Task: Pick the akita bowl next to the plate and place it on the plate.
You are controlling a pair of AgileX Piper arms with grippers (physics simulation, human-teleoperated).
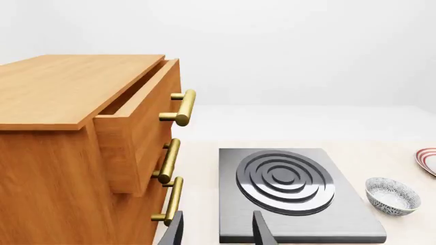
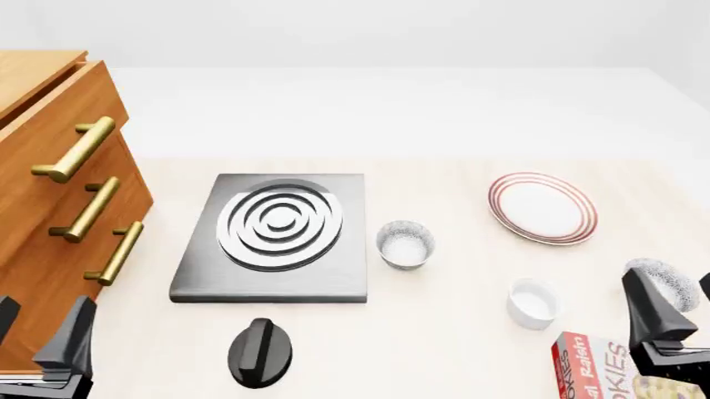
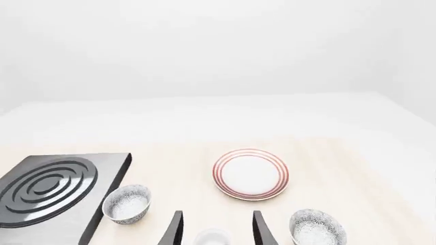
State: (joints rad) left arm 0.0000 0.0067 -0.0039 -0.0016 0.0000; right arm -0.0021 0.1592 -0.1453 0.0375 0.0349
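So there were two identical speckled bowls on the bench, and that was the obvious trap. The akita bowl (image 2: 663,274) I wanted sat near the right edge, just in front of the plate (image 2: 543,207) and half hidden behind my right fingers (image 2: 679,301) in the front view. The twin bowl (image 2: 405,244) sat mid-bench, right beside the stove slab (image 2: 275,236), well apart from the plate. Going for that one would've been the wrong pick.

Both sets of fingers were released, holding nothing. My left fingers (image 1: 216,228) hung near the front-left corner by the wooden drawer cabinet (image 2: 58,208).

Other worries: the white ramekin (image 2: 533,302) sat close to my bowl, so a sloppy approach could've knocked it. The cookie box (image 2: 604,366) at the front right edge crowded things too. And the bowl sat near enough the edge that I figured a nudge on the rim might shove it off.
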